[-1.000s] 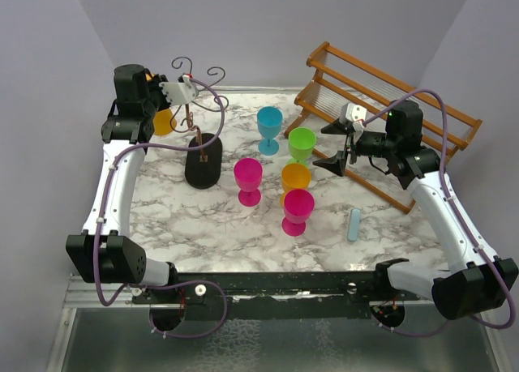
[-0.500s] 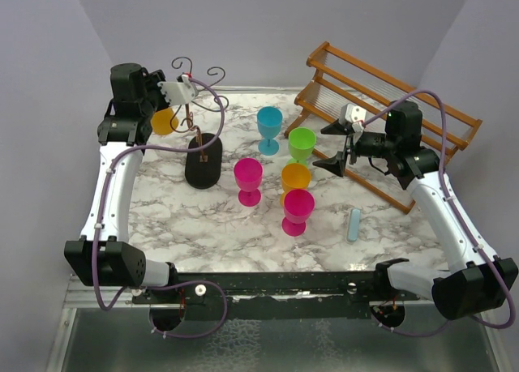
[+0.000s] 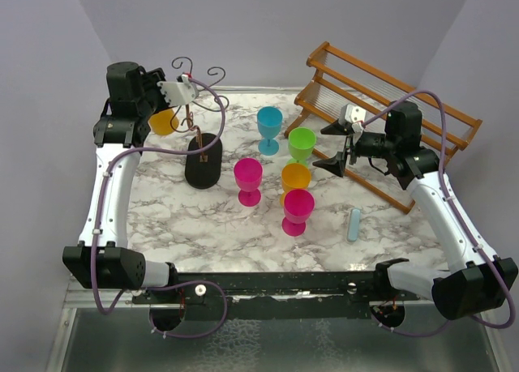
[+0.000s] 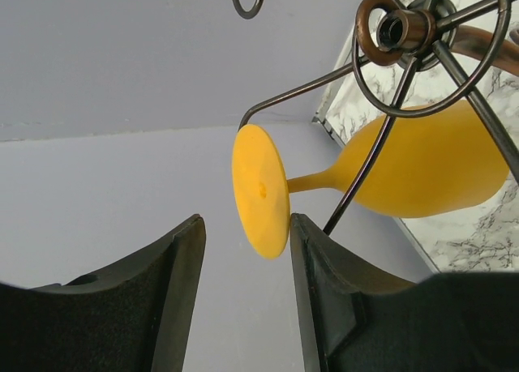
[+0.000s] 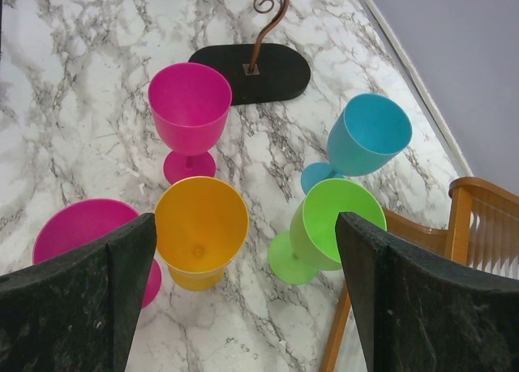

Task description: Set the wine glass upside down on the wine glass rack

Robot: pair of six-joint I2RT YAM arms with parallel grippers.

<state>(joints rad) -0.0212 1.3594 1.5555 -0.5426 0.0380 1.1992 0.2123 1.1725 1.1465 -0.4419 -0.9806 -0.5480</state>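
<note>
Hanging bowl-down from a curled arm on the left side of the wine glass rack (image 3: 203,157): the orange wine glass (image 4: 422,165). Left gripper (image 4: 246,224) beside the rack's top, jaws apart around the glass foot. Right gripper (image 5: 243,222) well right of the rack, jaws wide apart.

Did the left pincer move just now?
Yes. The left pincer backed slightly leftward, away from the thin dark wire rack with the black oval base.

I count six wine glasses (image 3: 165,122) (image 3: 270,119) (image 3: 302,143) (image 3: 296,177) (image 3: 248,174) (image 3: 298,203), one wire rack (image 3: 203,165), one wooden rack (image 3: 369,84) and, lower right, possibly one pale-blue stick (image 3: 353,224).
</note>
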